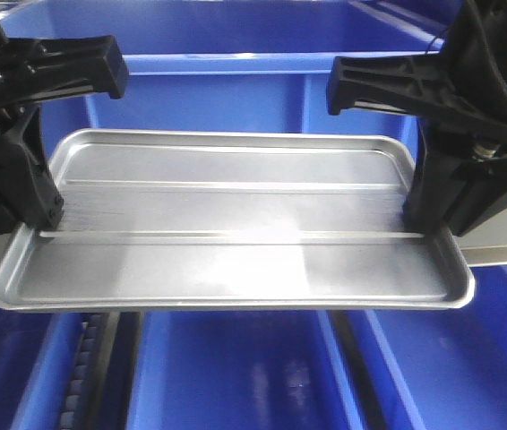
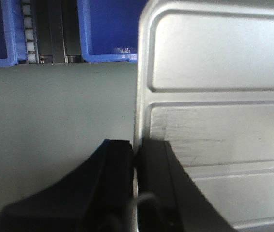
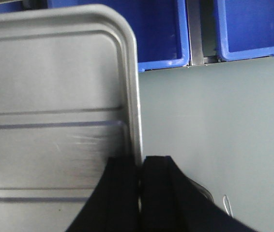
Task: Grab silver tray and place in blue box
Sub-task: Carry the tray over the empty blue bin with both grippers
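The large, deep blue plastic box [image 1: 236, 98] fills the background of the front view. Its lipped near rim runs just behind the far edge of the load. More blue plastic crates [image 3: 253, 29] stand beside it. A flat grey table surface [image 2: 54, 121] shows below both wrist cameras.

The wide, shallow silver metal tray [image 1: 227, 224] hangs level in the air between the two arms. It rests on nothing and is not yet inside the box.

The left gripper [image 2: 136, 159] is pressed together on the tray's left rim, one finger inside the tray and one outside. The right gripper [image 3: 142, 166] pinches the right rim in the same way.

Treat this as the carry step: the grasp is made and the placement is outstanding.

1. Advance both arms together, so that neither rim slips or twists out of its pinch.
2. Clear the near rim of the box before you descend.
3. Lower the tray flat, then spread both tools.

A narrow black roller track [image 2: 50, 34] runs in the gap between two crates. Keep the tray off that gap and off the neighbouring crates.
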